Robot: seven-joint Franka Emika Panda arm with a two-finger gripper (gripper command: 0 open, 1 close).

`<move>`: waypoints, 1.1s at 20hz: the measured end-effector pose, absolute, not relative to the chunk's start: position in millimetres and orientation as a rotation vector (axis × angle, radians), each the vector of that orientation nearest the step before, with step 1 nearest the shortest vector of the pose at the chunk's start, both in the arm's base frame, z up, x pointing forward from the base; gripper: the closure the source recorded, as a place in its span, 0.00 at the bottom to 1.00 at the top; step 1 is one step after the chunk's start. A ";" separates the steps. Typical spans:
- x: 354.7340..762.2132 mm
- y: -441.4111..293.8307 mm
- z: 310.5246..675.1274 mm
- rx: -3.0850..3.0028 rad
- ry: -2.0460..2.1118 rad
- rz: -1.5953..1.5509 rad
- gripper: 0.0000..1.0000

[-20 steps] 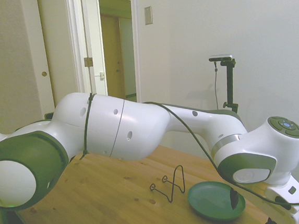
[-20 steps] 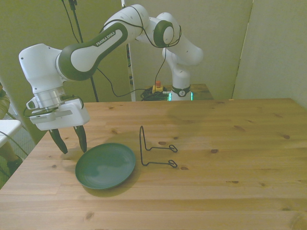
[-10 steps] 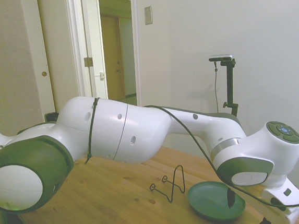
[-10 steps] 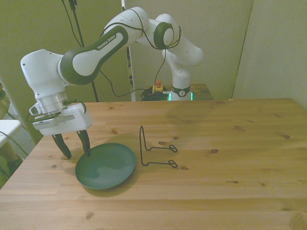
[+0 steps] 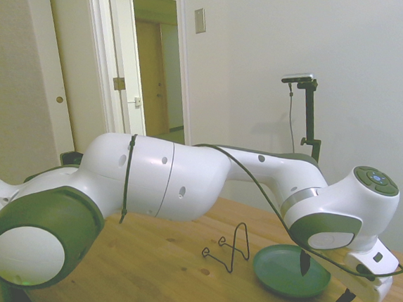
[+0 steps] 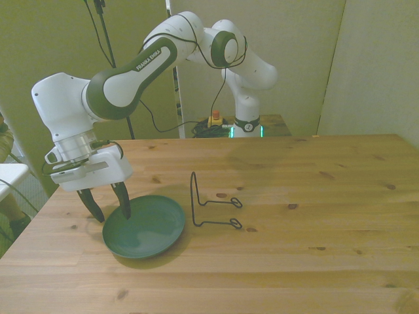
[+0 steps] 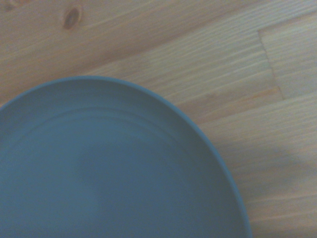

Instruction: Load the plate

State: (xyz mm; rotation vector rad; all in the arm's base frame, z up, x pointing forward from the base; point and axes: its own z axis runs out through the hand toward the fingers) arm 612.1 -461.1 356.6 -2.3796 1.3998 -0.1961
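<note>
Surface: wooden bench (image 6: 314,196), plank top with knots; pale walls, open doorway (image 5: 153,62) in the side view.
Count: one plate (image 6: 147,229), one wire stand (image 6: 209,206).
Jaws (image 6: 110,211): spread open, straddling the plate rim at the front view's left.
Plate: flat on the bench, just beside the wire stand, apart.
Clearance: bare bench toward the front view's right.

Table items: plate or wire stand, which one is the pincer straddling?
The dark green plate. The open pincer has one finger inside its rim, one outside. The black wire stand sits apart, toward the front view's right.
</note>
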 end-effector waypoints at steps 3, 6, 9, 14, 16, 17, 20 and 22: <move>616.5 -454.9 356.2 -2.373 1.389 -0.192 0.00; 619.5 -450.5 355.5 -2.371 1.378 -0.189 1.00; 619.3 -450.7 355.2 -2.365 1.378 -0.190 1.00; 616.2 -453.4 352.2 -2.348 1.387 -0.184 1.00; 614.6 -454.9 351.0 -2.342 1.391 -0.183 1.00; 613.8 -455.8 350.5 -2.341 1.393 -0.182 1.00; 611.9 -457.2 348.9 -2.336 1.399 -0.175 1.00; 611.1 -457.5 347.8 -2.335 1.401 -0.168 1.00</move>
